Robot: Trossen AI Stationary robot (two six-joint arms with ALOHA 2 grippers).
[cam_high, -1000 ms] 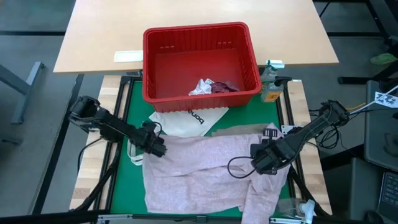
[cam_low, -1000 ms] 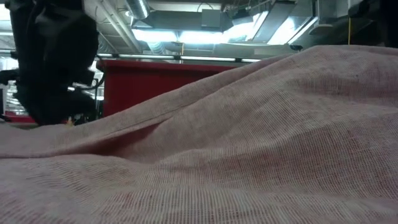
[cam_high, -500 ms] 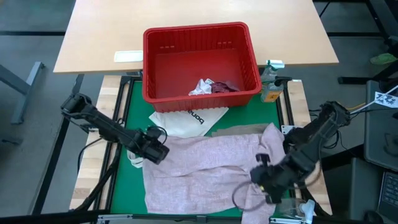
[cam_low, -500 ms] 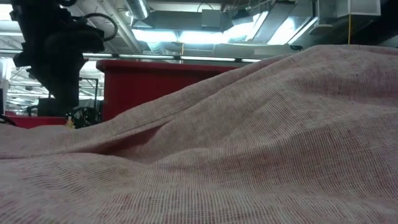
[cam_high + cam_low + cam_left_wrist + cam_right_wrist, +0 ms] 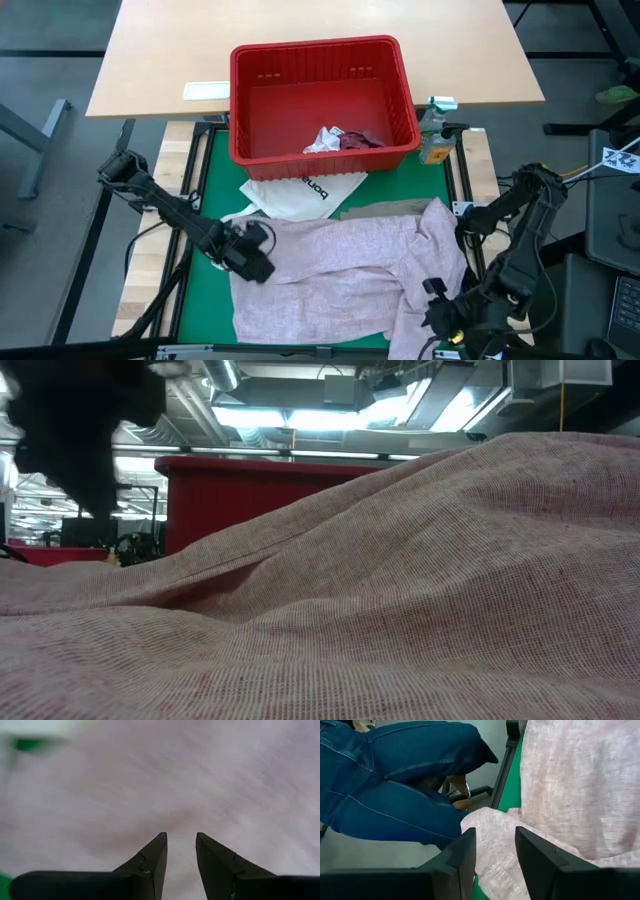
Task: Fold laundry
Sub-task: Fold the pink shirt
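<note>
Green matting (image 5: 205, 180) covered the work table, with a pale wooden tabletop (image 5: 160, 60) butted up at its far side. Across the near half of the mat lay the mottled pink garment (image 5: 330, 275), spread wide and wrinkled, its right part bunched into a raised fold and one edge trailing off the near right corner. From table height it filled the lower part of the sightline as a sloping mound of pink weave (image 5: 400, 590).

Left gripper (image 5: 250, 262) sat at the garment's left edge, near the middle of the mat. Seen from its wrist, its two dark fingers (image 5: 152, 862) stood a little apart with pink cloth right under the tips; nothing was pinched between them that I could make out.

Right gripper (image 5: 455, 318) hung at the near right corner, beside the trailing edge. Its fingers (image 5: 462, 855) were parted, and a flap of the pink cloth (image 5: 490, 827) showed in the gap, though I couldn't tell whether they had hold of it. Beyond that corner a person's legs in blue jeans (image 5: 395, 775) were close by.

At the far side stood a red slotted basket (image 5: 322, 100) with a small white piece (image 5: 322, 140) and a maroon piece (image 5: 360, 139) inside. A white tote bag (image 5: 300, 192) lay just near of it, and a strip of beige-khaki cloth (image 5: 380, 209) peeked out at the pink garment's far edge.
</note>
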